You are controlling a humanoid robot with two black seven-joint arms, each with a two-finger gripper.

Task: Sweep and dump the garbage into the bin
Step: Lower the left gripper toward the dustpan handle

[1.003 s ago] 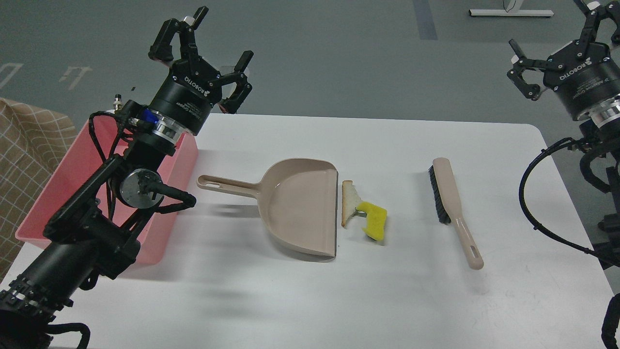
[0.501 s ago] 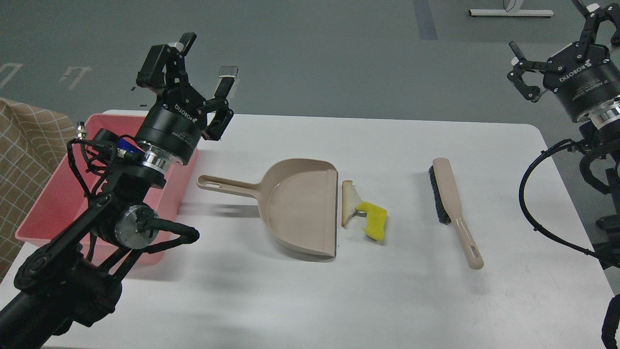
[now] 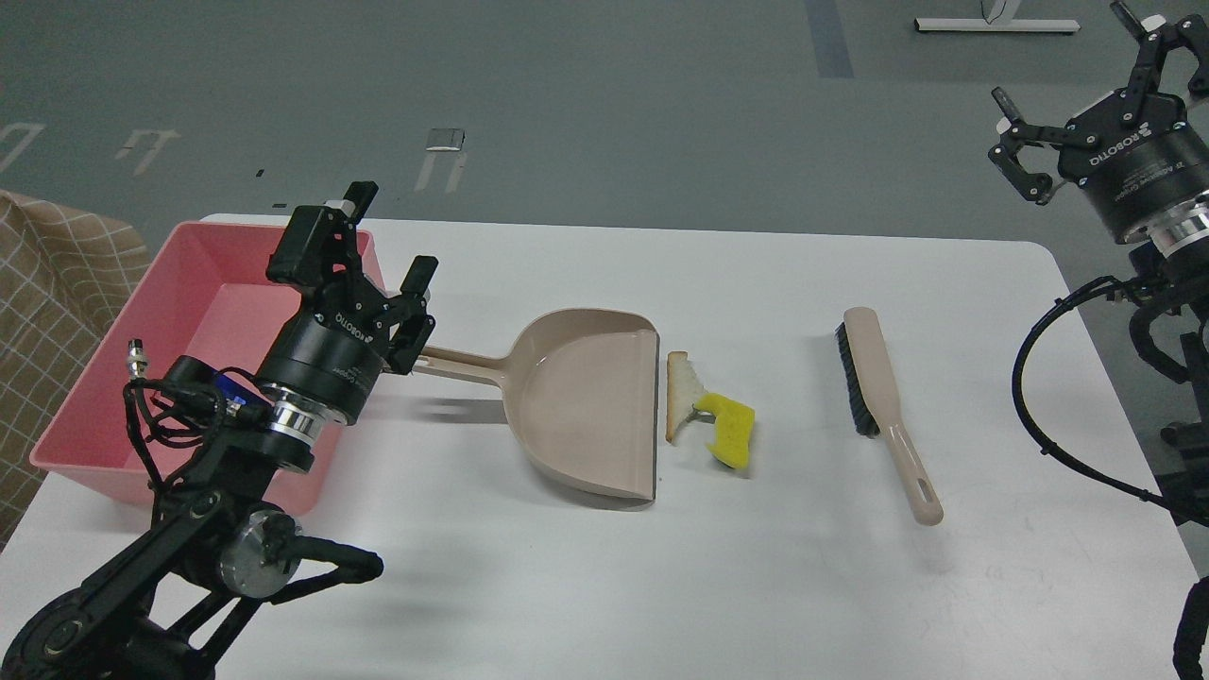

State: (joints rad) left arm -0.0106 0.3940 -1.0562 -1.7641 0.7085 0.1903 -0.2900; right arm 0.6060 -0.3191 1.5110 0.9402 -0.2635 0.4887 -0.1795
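Observation:
The garbage lies mid-table: a white bread wedge (image 3: 682, 395) with brown crust and a yellow sponge chunk (image 3: 732, 430) touching it, just right of the beige dustpan (image 3: 590, 401)'s open lip. The pink bin (image 3: 203, 326) stands at the table's left edge. My left gripper (image 3: 387, 246) is open and empty, still high, in my view in front of the bin's right wall and the end of the dustpan's handle (image 3: 463, 364), whose tip it hides. My right gripper (image 3: 1077, 71) is open and empty, raised beyond the table's far right corner. The beige brush (image 3: 883, 406) with black bristles lies right of the garbage.
The white table (image 3: 756, 586) ends at a rounded far right corner; grey floor lies beyond. A beige checked cloth (image 3: 47, 283) hangs left of the bin. My right arm's cables (image 3: 1058, 397) loop beside the table's right edge.
My left arm has come down and toward me, from high above the bin's far corner to where it hides the dustpan's handle end. The right gripper has shifted slightly. Nothing on the table moved.

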